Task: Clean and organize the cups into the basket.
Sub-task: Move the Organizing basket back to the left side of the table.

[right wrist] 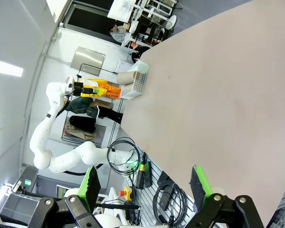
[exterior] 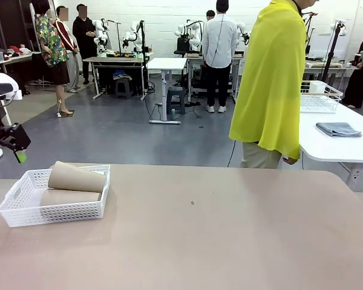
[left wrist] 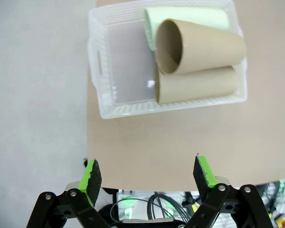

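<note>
We see three tapered matte cups, two tan cardboard-brown (left wrist: pixel 199 47) and one mint green (left wrist: pixel 187 18), lying in the white perforated plastic basket (left wrist: pixel 116 107); our left gripper (left wrist: pixel 149 175) hangs above, jaws apart.

Left hand (left wrist: pixel 148 175) open (fingers spread), right hand (right wrist: pixel 146 184) open

Grey floor (exterior: pixel 127 130), white brick wall (exterior: pixel 160 18), white tables (exterior: pixel 166 63), folded grey cloth (exterior: pixel 338 128)
</note>
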`<state>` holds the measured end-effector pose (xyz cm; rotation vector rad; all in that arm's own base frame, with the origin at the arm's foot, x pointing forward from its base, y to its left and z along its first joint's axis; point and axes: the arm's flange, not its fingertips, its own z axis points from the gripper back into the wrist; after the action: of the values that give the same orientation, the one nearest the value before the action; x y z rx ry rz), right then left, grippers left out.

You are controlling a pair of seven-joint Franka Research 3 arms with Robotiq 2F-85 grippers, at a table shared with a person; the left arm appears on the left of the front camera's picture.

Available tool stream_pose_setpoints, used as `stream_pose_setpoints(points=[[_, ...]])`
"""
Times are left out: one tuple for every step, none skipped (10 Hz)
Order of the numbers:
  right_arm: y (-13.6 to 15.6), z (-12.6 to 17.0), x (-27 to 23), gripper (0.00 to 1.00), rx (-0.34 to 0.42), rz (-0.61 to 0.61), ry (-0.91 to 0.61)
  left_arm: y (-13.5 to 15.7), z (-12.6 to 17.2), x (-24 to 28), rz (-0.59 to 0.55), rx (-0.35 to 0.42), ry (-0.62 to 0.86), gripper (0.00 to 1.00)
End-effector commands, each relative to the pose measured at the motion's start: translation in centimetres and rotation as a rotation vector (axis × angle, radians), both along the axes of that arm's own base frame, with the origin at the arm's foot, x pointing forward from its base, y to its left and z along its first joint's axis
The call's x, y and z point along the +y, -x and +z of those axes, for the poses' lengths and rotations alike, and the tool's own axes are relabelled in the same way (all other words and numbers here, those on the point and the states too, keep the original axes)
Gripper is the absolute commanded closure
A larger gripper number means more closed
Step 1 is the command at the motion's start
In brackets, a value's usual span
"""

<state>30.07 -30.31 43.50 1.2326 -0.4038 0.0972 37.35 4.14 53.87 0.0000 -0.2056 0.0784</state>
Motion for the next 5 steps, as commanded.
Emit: stream_pose_setpoints(points=[[0.2,-0.1,0.5,0.00,-0.009,-0.006,0.002,0.9,2.5,5.2,-0.136,0.045,0.366,0.00],[0.2,-0.1,0.5,0.00,-0.009,-0.006,0.002,1.6,3.6,8.6,-0.174,0.011,0.561,0.00],[0.2,-0.1,0.5,0.00,-0.009,-0.006,0.002,1.9,4.0,11.6,-0.192,-0.028,0.675,0.00],[0.2,-0.1,0.5,0.00,-0.009,-0.006,0.002,2.2,4.1,14.2,-0.203,-0.061,0.823,0.00],[0.2,-0.1,0.5,0.00,-0.009,-0.006,0.002,2.5,4.0,16.7,-0.230,-0.068,0.946,0.00]])
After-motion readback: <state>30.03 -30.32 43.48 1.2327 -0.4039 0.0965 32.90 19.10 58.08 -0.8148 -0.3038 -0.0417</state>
